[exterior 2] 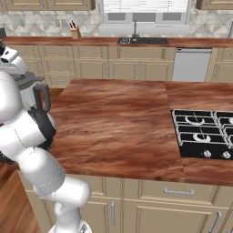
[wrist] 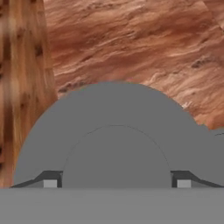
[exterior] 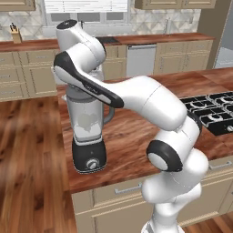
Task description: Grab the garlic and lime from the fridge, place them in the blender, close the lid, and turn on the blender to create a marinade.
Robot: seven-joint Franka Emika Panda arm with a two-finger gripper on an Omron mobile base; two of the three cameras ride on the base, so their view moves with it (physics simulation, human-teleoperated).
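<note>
The arm [exterior: 136,98] hides the blender's [exterior: 88,123] top; pale contents inside blur; the lid's [wrist: 118,131] near edge is cut off.

Home kitchen, rendered. Wood-top island counter [exterior 2: 118,123] with built-in gas cooktop [exterior 2: 202,133], beige drawer cabinets [exterior 2: 91,63] along the back wall, sink [exterior 2: 142,40] under a window [exterior 2: 144,6], steel dishwasher [exterior 2: 191,64], knife block [exterior 2: 75,32] (far left on the back counter), blender [exterior: 88,132] on the island.
</note>
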